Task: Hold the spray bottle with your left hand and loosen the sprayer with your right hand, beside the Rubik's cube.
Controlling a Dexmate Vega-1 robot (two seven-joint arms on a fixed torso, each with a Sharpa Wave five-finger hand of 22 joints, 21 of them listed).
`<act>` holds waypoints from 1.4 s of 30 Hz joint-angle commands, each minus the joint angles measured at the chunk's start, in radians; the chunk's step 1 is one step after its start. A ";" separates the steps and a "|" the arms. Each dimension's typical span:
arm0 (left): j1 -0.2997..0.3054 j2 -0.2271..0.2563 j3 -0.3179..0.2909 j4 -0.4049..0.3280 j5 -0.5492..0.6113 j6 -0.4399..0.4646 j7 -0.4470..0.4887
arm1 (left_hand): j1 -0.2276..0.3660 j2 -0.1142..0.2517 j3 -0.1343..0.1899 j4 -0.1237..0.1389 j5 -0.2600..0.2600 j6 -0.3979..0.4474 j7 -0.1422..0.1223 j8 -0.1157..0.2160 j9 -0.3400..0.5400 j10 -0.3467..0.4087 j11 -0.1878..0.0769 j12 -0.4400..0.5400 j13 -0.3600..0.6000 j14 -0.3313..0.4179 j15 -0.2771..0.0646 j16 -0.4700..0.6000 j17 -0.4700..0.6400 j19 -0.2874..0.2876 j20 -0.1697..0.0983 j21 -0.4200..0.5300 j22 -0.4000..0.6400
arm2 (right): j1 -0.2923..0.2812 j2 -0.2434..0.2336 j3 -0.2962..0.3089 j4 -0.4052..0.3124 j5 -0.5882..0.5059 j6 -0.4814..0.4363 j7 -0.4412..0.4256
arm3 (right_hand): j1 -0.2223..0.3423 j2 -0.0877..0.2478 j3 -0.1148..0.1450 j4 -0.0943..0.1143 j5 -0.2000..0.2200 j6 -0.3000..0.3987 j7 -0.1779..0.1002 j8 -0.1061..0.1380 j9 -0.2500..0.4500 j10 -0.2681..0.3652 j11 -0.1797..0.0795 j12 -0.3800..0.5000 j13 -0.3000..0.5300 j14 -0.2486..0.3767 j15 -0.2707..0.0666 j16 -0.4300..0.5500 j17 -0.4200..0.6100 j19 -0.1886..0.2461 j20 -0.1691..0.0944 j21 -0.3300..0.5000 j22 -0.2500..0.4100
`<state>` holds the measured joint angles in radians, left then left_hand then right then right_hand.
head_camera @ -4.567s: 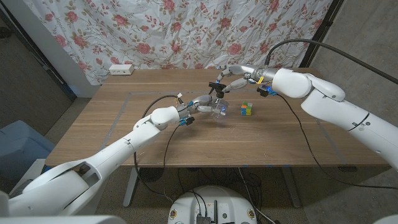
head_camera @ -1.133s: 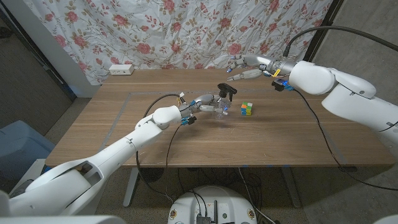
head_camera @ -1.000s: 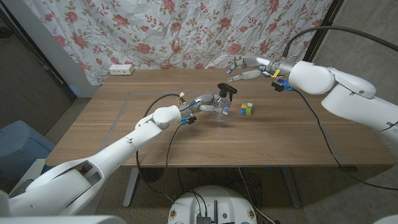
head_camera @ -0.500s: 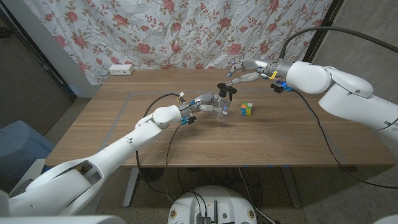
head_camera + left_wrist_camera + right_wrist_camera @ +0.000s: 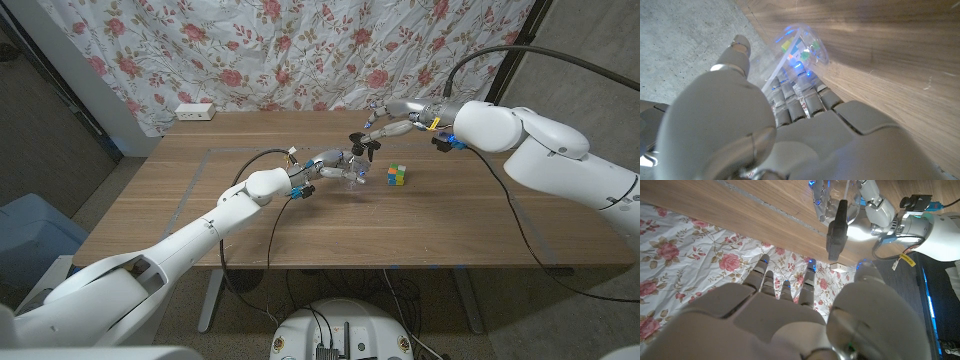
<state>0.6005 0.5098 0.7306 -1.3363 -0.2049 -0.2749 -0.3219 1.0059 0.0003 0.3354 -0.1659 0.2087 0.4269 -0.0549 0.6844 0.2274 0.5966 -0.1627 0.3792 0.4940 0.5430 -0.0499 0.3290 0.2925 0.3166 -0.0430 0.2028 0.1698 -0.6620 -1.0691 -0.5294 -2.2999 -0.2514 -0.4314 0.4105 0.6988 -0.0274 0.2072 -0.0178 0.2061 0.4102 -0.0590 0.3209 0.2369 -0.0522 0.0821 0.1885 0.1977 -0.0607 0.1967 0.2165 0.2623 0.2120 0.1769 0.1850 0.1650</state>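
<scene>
A floral curtain [image 5: 300,50] hangs behind the wooden table [image 5: 200,220], with a white power strip [image 5: 195,111] lying at the table's far edge near the curtain. The robot's left arm reaches in across the table to its middle, where the left hand [image 5: 330,166] grips the clear body of the spray bottle [image 5: 354,172]; the left wrist view shows its fingers [image 5: 800,97] wrapped against the transparent plastic, with the bottle standing on the wood. The right arm comes in from the far right, and the right hand [image 5: 390,116] hovers just beside and above the bottle's black sprayer [image 5: 362,144], its fingers spread apart and holding nothing. In the right wrist view those fingertips [image 5: 785,287] point toward the sprayer [image 5: 836,230] with a visible gap between them, and the left hand [image 5: 867,210] shows behind the bottle. The sprayer sits on top of the bottle, trigger end pointing toward the right hand. The Rubik's cube [image 5: 397,175] rests on the table just beside the bottle, on the side of the right arm, touching neither hand.
</scene>
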 commanded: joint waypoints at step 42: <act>-0.011 -0.015 0.005 0.036 -0.014 -0.020 -0.022 | -0.040 0.063 0.009 -0.001 0.003 0.013 0.001 0.008 -0.005 0.021 -0.005 -0.008 0.008 0.008 -0.130 -0.003 0.002 -0.001 -0.031 -0.004 0.005 | 0.042 0.042 -0.020 0.076 0.020 0.027 0.042 | 0.216 0.066 0.123 -0.157 0.094 0.086 -0.149 0.039 0.017 0.003 -0.035 0.015 0.001 0.013 -0.028 0.005 -0.017 0.011 -0.031 0.006 0.003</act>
<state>0.5892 0.4973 0.7340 -1.3012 -0.2172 -0.2961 -0.3429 1.0059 0.0003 0.3353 -0.1659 0.2087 0.4269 -0.0548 0.6884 0.2231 0.6002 -0.1591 0.3716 0.4988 0.5431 -0.0499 0.3291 0.2927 0.3166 -0.0430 0.2028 0.1698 -0.6126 -1.0254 -0.5640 -2.2348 -0.2572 -0.4151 0.4755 0.9071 0.0280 0.3247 -0.1743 0.2897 0.4810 -0.1907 0.3482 0.2489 -0.0517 0.0601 0.1964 0.1951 -0.0517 0.1730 0.2165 0.2461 0.2176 0.1497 0.1850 0.1650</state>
